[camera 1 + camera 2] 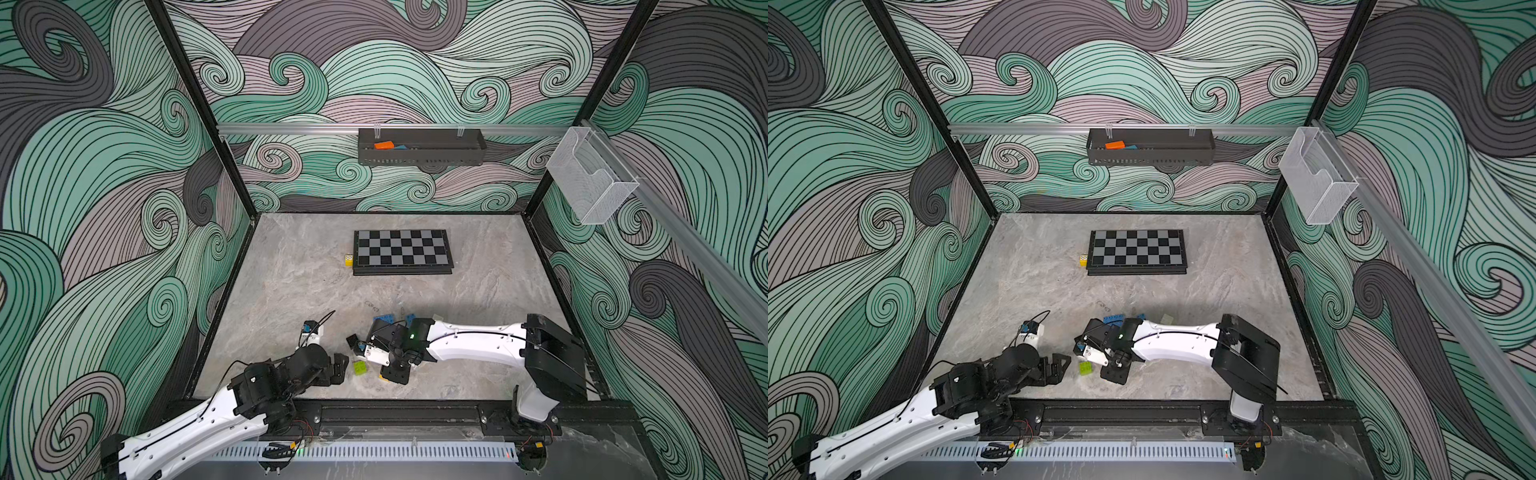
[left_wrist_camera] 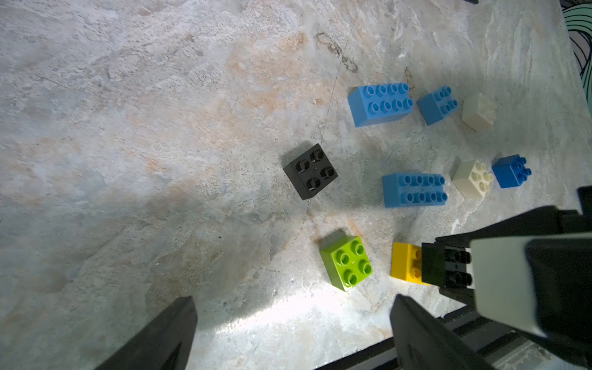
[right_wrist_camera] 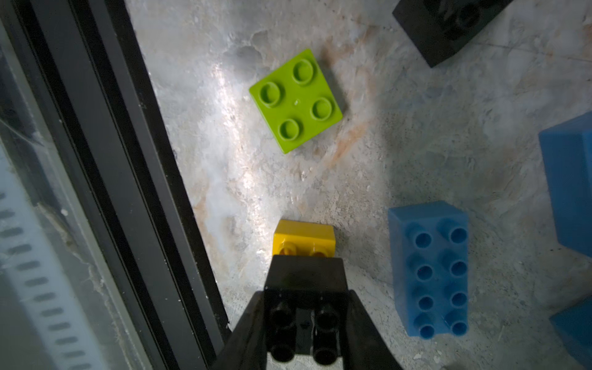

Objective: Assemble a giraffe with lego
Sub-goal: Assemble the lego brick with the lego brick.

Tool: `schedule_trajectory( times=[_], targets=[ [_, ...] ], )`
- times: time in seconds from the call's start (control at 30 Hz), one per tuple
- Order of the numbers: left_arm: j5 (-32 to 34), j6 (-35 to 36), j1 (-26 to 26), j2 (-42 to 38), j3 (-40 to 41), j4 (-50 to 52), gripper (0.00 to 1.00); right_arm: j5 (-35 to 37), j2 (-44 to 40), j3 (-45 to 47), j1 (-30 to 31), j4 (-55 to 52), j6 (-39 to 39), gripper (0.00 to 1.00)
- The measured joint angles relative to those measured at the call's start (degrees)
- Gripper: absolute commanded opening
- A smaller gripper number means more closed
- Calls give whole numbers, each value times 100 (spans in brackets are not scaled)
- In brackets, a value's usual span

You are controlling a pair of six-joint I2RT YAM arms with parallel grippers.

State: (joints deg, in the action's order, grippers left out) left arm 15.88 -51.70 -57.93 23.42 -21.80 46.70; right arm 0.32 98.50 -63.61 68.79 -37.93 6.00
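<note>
A chessboard (image 1: 402,249) is laid toward the back of the table (image 1: 291,299), with a die (image 1: 348,260) just beside its left edge. Loose bricks (image 2: 413,189) are scattered near the front edge, between the left arm (image 1: 199,432) and the right arm (image 1: 473,345). One brick (image 3: 304,275) is clamped in the right gripper (image 3: 304,299), close to another brick (image 3: 302,235). A tray (image 1: 419,160) is hung on the back wall (image 1: 374,83), with a block (image 1: 383,144) in it.

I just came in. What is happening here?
A two-armed robot is building with bricks on the table. The right claw is shut on a black brick, holding it over a yellow brick; whether they are joined I cannot tell. The left claw is open and empty, near a lime green brick. A long blue brick, a white brick and a second black brick lie loose. No giraffe stands yet.
</note>
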Motion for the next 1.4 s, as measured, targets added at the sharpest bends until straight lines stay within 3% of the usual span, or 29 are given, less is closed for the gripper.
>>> schedule_trajectory(
  times=[1.4],
  targets=[
    [22, 4, -33, 46, 26, 2, 99, 216, 361, -280, 170, -103, -310, 21]
  ],
)
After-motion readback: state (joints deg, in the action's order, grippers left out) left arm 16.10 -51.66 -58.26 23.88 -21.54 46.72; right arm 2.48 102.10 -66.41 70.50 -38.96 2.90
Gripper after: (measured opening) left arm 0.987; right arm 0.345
